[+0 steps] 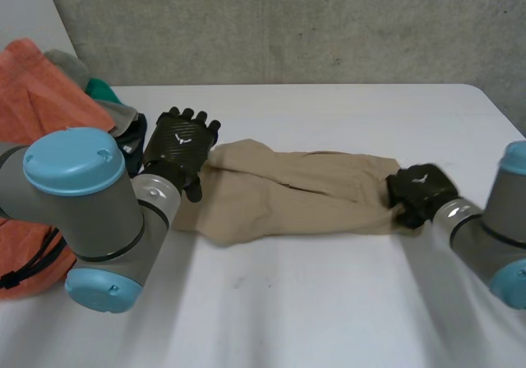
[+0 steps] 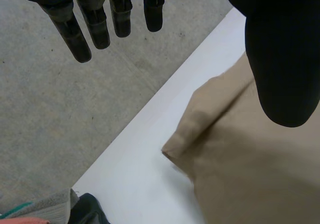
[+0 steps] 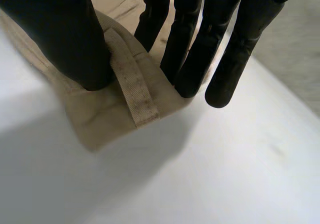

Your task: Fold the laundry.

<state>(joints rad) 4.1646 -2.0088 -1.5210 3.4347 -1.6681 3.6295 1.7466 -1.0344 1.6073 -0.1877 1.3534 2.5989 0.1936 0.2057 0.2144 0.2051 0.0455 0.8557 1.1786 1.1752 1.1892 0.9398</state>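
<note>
Trousers [image 1: 288, 195] lie mid-tabletop [image 1: 329, 302]; the right robot hand [image 1: 419, 191] pinches their 3 o'clock end, so the left robot hand [image 1: 177, 142], open and empty above the 9 o'clock end, should grip both layers squarely.

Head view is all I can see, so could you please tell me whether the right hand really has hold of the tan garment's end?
Observer: Yes. The right hand pinches the end of the tan garment between thumb and fingers, with a sewn strip lying between them.
Operator: Thank you. Is the left hand gripping its end as well?
Observer: No. The left hand is open, fingers straight and spread from the thumb, holding nothing. The garment's corner lies on the table under it.
</note>
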